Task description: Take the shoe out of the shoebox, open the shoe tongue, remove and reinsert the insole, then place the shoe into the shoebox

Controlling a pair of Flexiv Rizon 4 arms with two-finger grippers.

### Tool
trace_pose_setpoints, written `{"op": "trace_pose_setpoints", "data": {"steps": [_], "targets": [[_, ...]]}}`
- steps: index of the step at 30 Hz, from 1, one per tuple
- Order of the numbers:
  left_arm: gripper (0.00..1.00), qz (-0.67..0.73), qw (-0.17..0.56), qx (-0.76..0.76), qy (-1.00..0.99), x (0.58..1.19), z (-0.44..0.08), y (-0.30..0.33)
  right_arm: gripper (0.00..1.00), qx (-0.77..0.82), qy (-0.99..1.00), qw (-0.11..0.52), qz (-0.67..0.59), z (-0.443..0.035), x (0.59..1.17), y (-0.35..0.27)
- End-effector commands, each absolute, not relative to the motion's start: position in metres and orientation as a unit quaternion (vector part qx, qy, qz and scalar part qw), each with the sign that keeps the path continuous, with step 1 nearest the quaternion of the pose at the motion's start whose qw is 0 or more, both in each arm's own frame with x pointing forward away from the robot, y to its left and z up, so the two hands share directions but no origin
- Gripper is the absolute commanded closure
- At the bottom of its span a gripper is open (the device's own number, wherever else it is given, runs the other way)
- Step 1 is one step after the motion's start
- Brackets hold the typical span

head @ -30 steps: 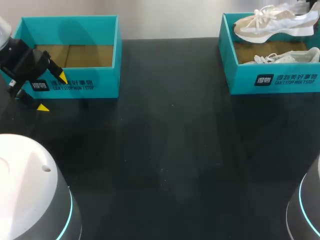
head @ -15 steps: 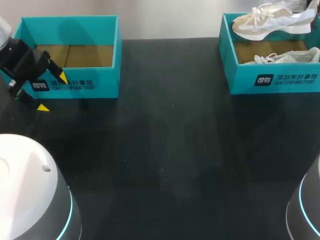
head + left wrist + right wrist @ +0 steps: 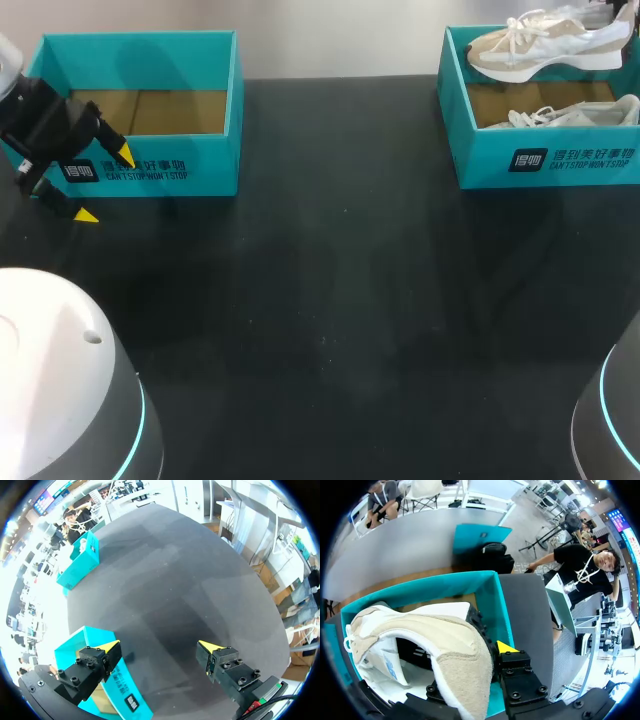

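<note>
The shoe (image 3: 545,42) is lifted over the right shoebox (image 3: 545,160), clamped by the right gripper (image 3: 480,652); a second shoe (image 3: 575,113) is seen inside. The left gripper (image 3: 106,185) is held wide open, empty, beside the left shoebox (image 3: 150,172).

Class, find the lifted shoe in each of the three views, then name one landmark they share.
Head view: lifted shoe at far right, above the right shoebox.
Left wrist view: too small to tell; right shoebox lies far ahead.
Right wrist view: lifted shoe in the right gripper, over the right shoebox.
Landmark: that teal shoebox.
</note>
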State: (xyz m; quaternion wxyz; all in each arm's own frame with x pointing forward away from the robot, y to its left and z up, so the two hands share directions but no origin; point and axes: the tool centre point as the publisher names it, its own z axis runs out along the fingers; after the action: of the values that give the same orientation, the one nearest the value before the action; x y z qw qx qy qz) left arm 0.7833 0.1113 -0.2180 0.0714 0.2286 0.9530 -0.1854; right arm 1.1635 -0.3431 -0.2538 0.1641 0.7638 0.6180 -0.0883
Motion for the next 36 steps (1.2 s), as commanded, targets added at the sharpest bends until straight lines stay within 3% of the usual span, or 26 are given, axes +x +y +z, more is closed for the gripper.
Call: {"op": "trace_pose_setpoints", "data": {"steps": [1,36], "targets": [[0.00,-0.184,0.071,0.229,0.953,0.783,-0.218,0.111,1.00,0.765,0.617,0.161,-0.090,-0.258,1.169,-0.347],[0.00,-0.184,0.071,0.229,0.953,0.783,-0.218,0.111,1.00,0.760,0.630,0.148,-0.064,-0.294,1.153,-0.346]]}}
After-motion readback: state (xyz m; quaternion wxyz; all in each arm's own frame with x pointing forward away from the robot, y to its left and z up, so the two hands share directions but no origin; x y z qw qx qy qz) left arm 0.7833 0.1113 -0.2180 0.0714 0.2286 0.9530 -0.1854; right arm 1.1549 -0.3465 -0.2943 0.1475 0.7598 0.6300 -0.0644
